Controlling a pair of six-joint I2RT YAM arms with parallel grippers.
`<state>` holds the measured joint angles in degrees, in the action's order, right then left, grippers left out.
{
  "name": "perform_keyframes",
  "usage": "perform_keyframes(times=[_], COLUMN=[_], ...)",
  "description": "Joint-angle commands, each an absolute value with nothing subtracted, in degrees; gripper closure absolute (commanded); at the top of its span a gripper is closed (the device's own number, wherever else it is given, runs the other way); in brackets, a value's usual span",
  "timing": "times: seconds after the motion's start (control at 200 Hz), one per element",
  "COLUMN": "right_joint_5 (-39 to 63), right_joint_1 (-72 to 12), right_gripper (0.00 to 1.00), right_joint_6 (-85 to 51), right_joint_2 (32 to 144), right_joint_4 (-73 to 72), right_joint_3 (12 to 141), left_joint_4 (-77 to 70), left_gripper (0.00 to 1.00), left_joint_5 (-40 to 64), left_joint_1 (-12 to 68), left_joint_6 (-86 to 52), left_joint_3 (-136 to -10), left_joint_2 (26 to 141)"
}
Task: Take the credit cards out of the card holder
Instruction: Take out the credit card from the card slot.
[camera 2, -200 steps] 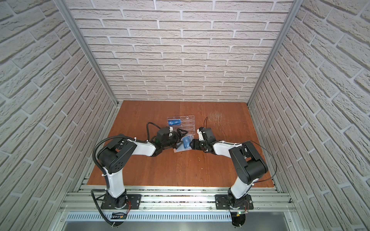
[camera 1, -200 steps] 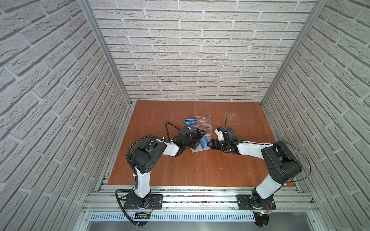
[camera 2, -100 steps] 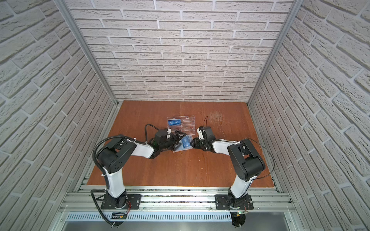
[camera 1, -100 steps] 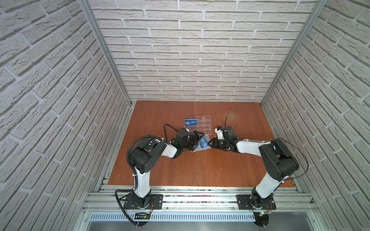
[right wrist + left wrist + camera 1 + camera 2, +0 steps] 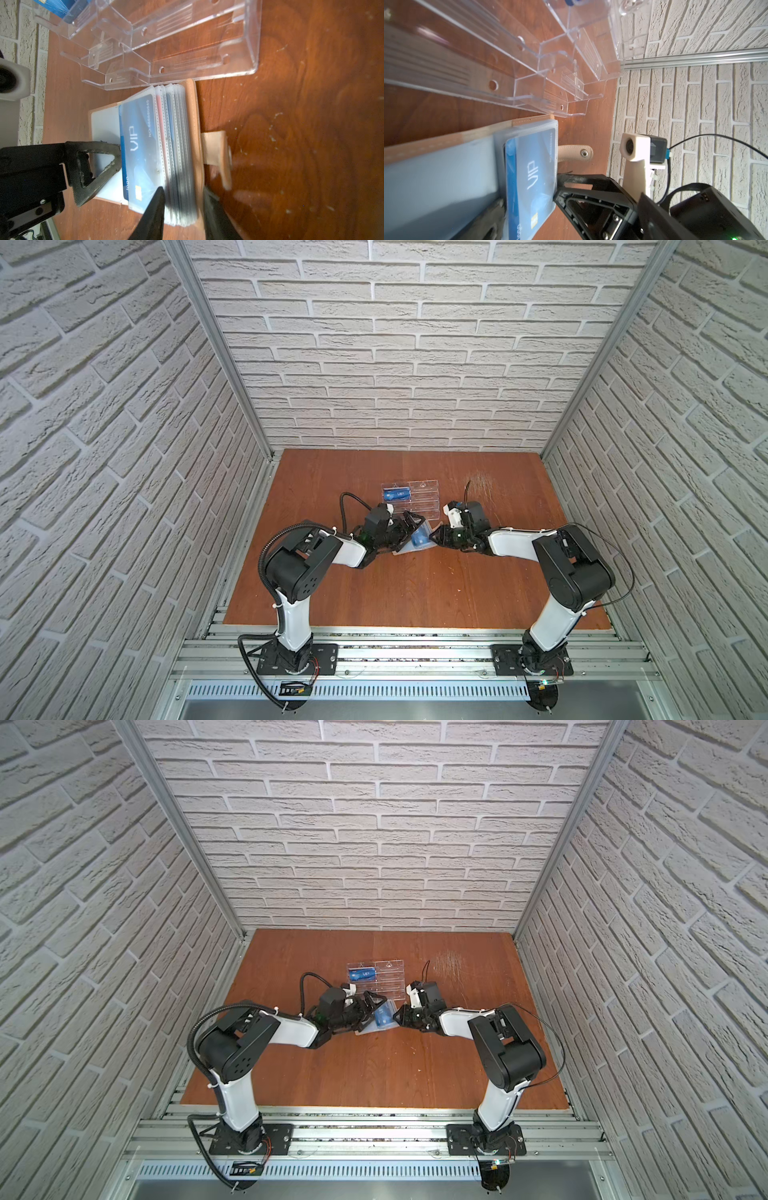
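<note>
Card holder (image 5: 194, 116) lies open on the table (image 5: 415, 593), just beside the clear rack (image 5: 419, 499) — a blue card (image 5: 137, 145) sits in its top sleeve. Left gripper (image 5: 406, 532): jaws wide apart, hovering over the bare page. Right gripper (image 5: 182, 199): jaws straddle the sleeve stack — cannot tell whether they are clamped.

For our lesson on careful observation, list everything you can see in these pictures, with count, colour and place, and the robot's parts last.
card holder: one, tan leather, open on the table beside the rack
VIP credit card: one, blue, in the holder's top clear sleeve
second credit card: one, blue, in the rack
acrylic rack: one, clear, mid-table
table: one, reddish-brown wood
brick walls: three, white, around the table
left gripper: one, black, open, at the holder's card
right gripper: one, black, jaws astride the sleeve stack
</note>
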<state>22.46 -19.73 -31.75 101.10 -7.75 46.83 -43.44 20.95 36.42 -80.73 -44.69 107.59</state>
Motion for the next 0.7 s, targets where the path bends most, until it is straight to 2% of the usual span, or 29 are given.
perform_keyframes(times=[0.0,0.695], right_joint_5=[23.6,24.9], right_joint_1=[-20.2,-20.2], right_gripper=[0.68,0.71], right_joint_6=[-32.1,-32.5], right_joint_2=[102.7,104.1], right_joint_4=[-6.0,-5.8], right_joint_3=[46.7,47.4], left_joint_4=[-48.0,-59.7], left_gripper=[0.02,0.02], left_joint_5=[21.8,26.5], left_joint_1=[36.2,36.4], left_joint_6=[-79.5,-76.5], left_joint_3=[-44.5,-42.5], left_joint_2=[107.6,108.8])
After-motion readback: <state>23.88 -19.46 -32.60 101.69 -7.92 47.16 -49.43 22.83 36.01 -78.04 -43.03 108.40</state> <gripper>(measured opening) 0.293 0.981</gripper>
